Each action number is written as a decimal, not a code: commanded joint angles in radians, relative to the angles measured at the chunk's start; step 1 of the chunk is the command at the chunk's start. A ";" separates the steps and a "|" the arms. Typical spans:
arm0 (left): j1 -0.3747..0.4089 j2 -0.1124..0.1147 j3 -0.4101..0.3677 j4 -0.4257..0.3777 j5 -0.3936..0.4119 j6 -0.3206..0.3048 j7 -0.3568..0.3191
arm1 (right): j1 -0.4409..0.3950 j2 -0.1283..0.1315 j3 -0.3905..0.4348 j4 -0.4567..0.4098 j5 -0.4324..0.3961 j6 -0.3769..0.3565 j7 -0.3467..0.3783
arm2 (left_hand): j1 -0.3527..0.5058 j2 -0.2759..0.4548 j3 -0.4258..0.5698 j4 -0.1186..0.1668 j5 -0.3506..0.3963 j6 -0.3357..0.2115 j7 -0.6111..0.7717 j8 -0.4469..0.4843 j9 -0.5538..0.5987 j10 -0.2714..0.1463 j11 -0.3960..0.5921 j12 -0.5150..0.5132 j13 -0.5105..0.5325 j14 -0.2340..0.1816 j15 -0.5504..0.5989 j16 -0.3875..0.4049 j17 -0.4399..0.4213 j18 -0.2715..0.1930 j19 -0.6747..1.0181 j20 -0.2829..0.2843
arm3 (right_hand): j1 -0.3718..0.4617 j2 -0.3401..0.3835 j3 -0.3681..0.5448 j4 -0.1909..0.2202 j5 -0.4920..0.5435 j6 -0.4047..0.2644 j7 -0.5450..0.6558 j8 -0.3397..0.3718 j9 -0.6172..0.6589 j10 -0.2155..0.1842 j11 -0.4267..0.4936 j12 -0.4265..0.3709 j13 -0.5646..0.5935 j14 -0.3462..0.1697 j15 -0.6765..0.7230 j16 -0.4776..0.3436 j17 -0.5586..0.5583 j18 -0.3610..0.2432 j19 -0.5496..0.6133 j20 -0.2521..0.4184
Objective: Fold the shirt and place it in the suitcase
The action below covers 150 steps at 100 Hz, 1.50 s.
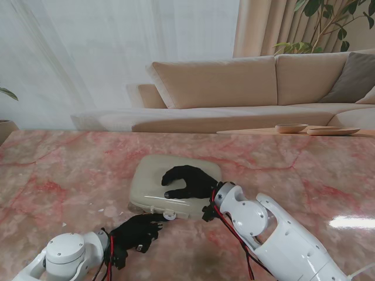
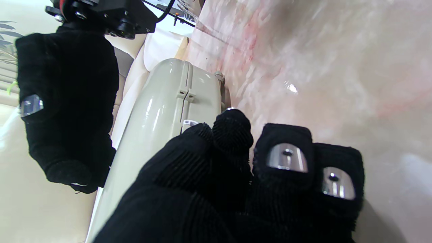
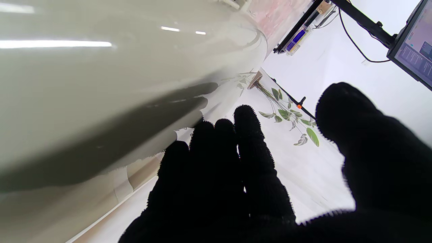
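Pink-veined marble table top (image 1: 58, 175): broad, glossy, fills the lower half of the stand view. A beige sofa (image 1: 234, 88) stands beyond its far edge.

Cream hard-shell suitcase with rounded corners (image 1: 149, 175): lies flat and closed near the table's middle, long axis running left to right, slightly skewed. No shirt visible anywhere; presumably already inside, but that cannot be confirmed.

Right hand in black knit glove (image 1: 186, 181): lies side-on at the lid, fingers together, thumb apart, pointing left across the shell. In the right wrist view the fingers (image 3: 216, 162) stand out against the room beyond the glossy surface, gripping nothing; judged to be pressing the lid.

Left hand in black knit glove (image 1: 137, 230): above the table just on my side of the suitcase's near edge, fingers bunched together. In the left wrist view the fingertips (image 2: 233, 130) reach the seam by the small latch (image 2: 187, 96). Whether they pinch anything, cannot tell.

Judgement: the latch lies directly ahead of the left hand, the nearer one; fastening falls to it while the right steadies.
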 commanded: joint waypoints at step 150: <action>0.007 -0.001 -0.017 0.022 -0.094 -0.109 -0.072 | -0.025 0.016 -0.044 0.124 0.002 0.031 0.064 | 0.016 -0.015 0.005 0.000 0.074 -0.199 0.022 0.006 0.023 0.004 0.039 0.000 0.040 -0.003 0.086 0.001 -0.026 0.065 0.153 0.026 | -0.002 0.009 -0.001 0.040 -0.015 -0.015 0.016 0.012 0.002 0.156 0.025 0.006 0.039 0.232 0.049 -0.007 0.096 0.341 0.114 -0.011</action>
